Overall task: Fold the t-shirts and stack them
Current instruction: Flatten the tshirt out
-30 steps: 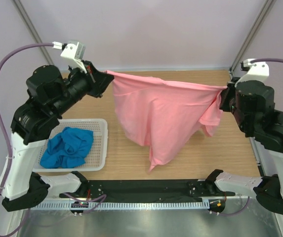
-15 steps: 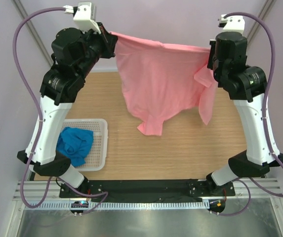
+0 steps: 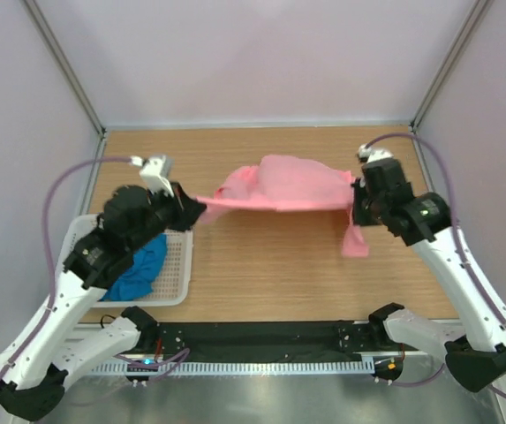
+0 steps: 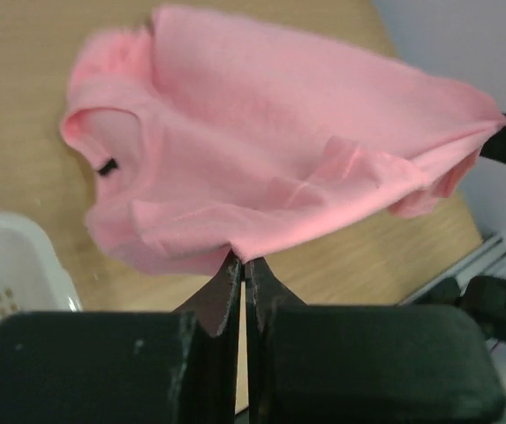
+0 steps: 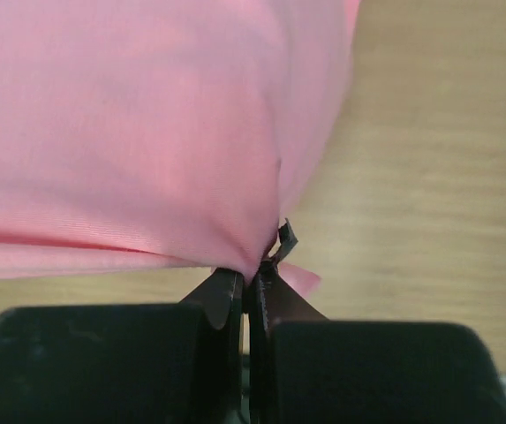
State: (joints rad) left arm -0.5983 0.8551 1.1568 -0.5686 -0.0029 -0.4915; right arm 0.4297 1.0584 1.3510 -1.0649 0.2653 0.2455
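Both left pincer (image 3: pixel 201 204) and right pincer (image 3: pixel 355 192) pinch the pink t-shirt (image 3: pixel 283 184), stretched, seemingly billowing.

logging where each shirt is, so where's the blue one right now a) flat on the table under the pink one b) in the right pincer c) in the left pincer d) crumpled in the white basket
D: the blue t-shirt lies bunched in the white basket, while the left pincer and right pincer are both shut on the pink t-shirt.

One pink t-shirt (image 3: pixel 283 184), one blue t-shirt (image 3: pixel 142 265), one basket (image 3: pixel 178 265).
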